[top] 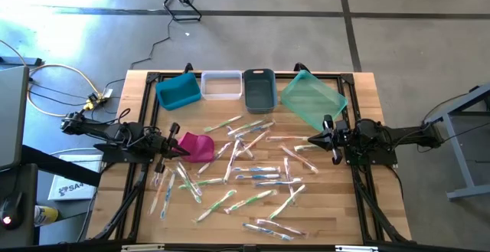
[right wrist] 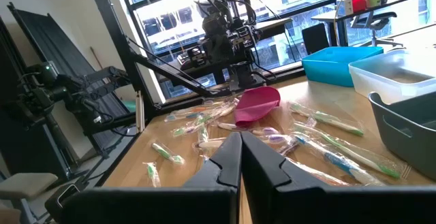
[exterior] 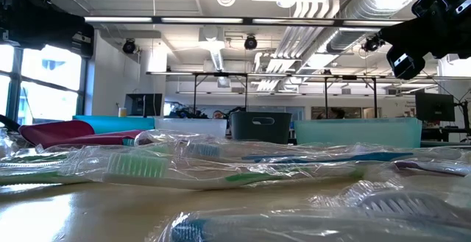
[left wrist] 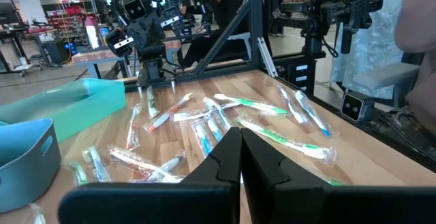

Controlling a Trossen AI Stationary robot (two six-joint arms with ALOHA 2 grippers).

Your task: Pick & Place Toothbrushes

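Toothbrushes scattered mid-table. Left gripper at left edge, right gripper at right edge: jaws together, empty.

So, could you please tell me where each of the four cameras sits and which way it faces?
High view: overhead, straight down; both arms, left gripper, right gripper.
Low view: table height, across wrapped toothbrushes; an arm overhead.
Left wrist view: over shut jaws toward the right arm.
Right wrist view: over shut jaws toward the left arm.
Shared: high and right wrist views show the magenta pouch.
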